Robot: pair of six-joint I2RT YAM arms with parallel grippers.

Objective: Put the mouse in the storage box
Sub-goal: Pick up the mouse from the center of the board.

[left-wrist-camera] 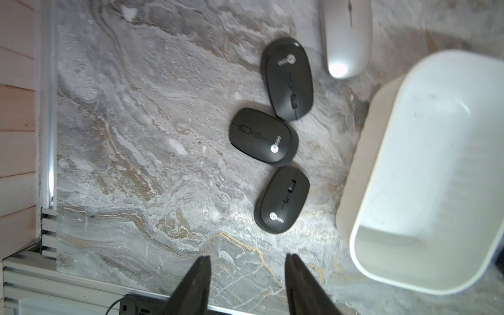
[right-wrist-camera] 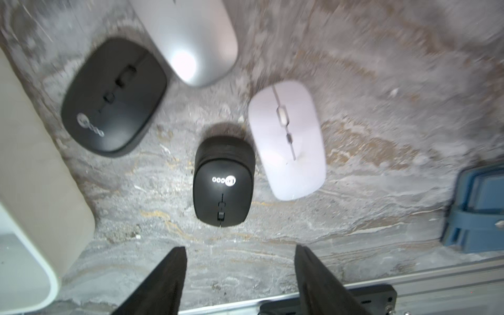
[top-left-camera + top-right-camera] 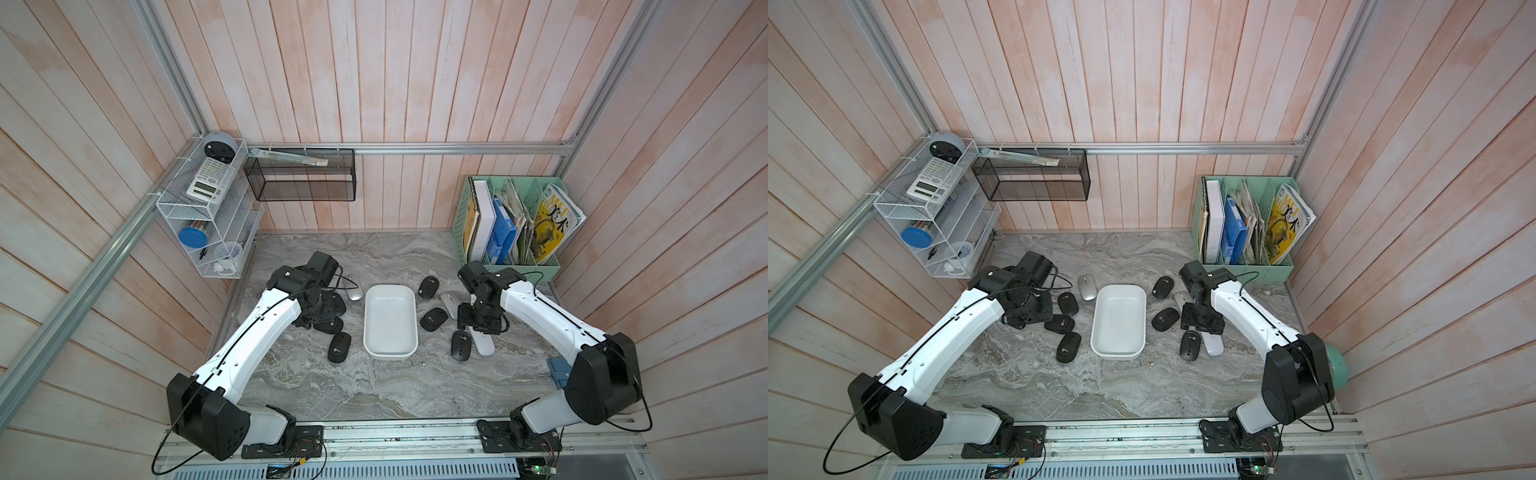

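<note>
Closest in, the left gripper (image 1: 246, 259) holds nothing, its jaws a modest gap apart above the marble tabletop (image 1: 136, 136). Just ahead of it lies the near black mouse (image 1: 282, 200), then the middle black mouse (image 1: 263, 135), then the far black mouse (image 1: 287, 79), and furthest a silver mouse (image 1: 346, 38). Beside that row, toward the right arm, sits the storage box (image 1: 436, 163), its floor bare. Likewise the right gripper (image 2: 241, 249) is empty, jaws spread apart. Straight ahead of it lies the front black mouse (image 2: 223, 182), with a white mouse (image 2: 287, 141) just beside it. Farther off are the angled black mouse (image 2: 113, 98) and a second silver mouse (image 2: 191, 41).
</note>
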